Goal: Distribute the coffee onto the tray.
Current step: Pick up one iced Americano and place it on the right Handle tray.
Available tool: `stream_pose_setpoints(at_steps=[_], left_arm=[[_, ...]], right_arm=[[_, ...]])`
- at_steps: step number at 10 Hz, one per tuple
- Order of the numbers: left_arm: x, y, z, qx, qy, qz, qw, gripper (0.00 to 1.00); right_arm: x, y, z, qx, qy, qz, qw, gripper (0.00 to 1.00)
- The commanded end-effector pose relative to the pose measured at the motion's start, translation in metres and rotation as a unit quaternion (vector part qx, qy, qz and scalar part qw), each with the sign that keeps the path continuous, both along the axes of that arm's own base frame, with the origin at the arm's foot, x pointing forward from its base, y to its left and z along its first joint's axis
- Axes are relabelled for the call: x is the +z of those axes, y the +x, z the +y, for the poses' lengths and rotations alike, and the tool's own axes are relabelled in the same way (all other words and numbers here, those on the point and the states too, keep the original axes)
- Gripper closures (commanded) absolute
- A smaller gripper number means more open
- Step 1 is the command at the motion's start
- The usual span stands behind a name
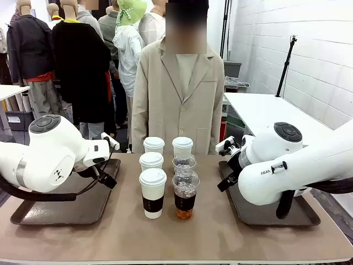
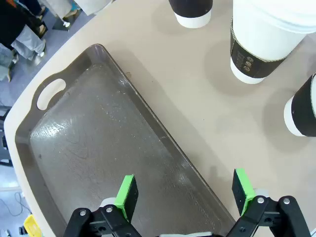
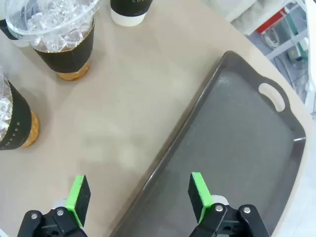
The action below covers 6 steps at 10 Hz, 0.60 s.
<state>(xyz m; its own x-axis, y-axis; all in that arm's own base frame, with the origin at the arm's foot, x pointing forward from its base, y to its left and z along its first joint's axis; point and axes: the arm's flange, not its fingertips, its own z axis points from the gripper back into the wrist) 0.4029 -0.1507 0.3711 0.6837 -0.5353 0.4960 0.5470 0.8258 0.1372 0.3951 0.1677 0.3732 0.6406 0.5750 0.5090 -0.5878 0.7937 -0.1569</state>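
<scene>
At centre, white-lidded cups (image 1: 153, 190), iced amber cups (image 1: 185, 192), left gripper (image 2: 185, 177), right gripper (image 3: 138, 178) both spread

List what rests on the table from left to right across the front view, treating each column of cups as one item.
In order: left tray → column of three white lidded cups → column of two clear dome-lidded cups with a fourth white cup behind them → right tray.
</scene>
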Motion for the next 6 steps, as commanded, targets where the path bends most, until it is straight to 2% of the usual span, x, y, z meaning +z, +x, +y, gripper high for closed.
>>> stream_pose_setpoints(at_steps=[1,6], left_arm=[[0.0002,0.0,0.0,0.0,0.0,0.0,1.0,0.0],[0.0002,0.0,0.0,0.0,0.0,0.0,1.0,0.0]], right_arm=[[0.0,0.0,0.0,0.0,0.0,0.0,1.0,0.0],[0.0,0.0,0.0,0.0,0.0,0.0,1.0,0.0]])
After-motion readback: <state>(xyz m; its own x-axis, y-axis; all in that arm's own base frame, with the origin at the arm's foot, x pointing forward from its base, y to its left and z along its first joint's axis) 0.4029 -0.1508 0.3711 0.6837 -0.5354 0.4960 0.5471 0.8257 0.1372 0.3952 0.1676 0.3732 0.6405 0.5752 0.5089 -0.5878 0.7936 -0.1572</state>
